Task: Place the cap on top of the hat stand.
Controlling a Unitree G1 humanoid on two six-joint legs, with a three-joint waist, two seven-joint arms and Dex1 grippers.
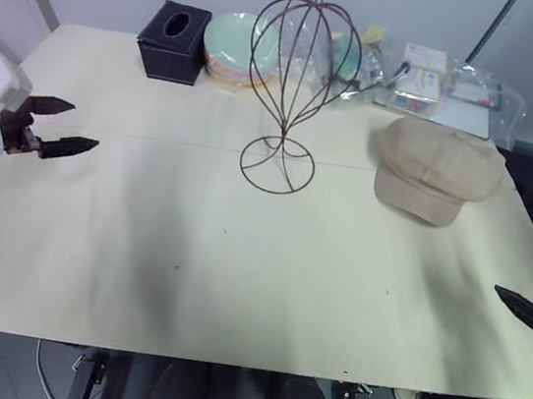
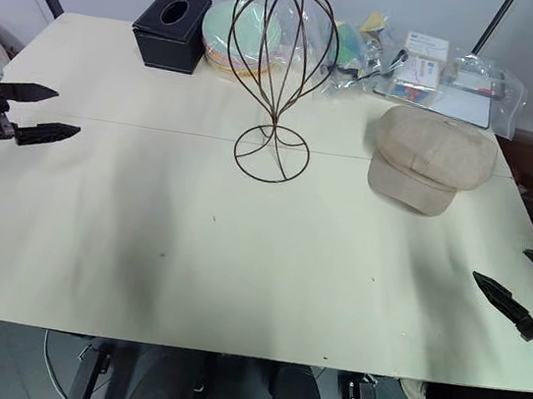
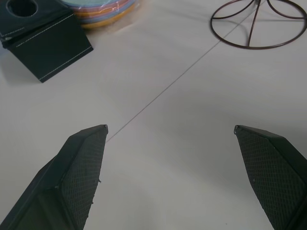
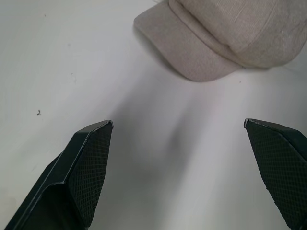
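Note:
The beige cap lies flat on the table at the right, brim toward me; the right wrist view has it just ahead. The dark wire hat stand stands bare and upright at the table's middle back, its ring base visible from the left wrist. My left gripper hovers open over the table's left edge, far from the stand. My right gripper is open near the table's right front edge, well short of the cap, with nothing between its fingers.
A black tissue box and a stack of coloured plates sit at the back left of the stand. Plastic-wrapped packets lie at the back right behind the cap. The table's front half is bare.

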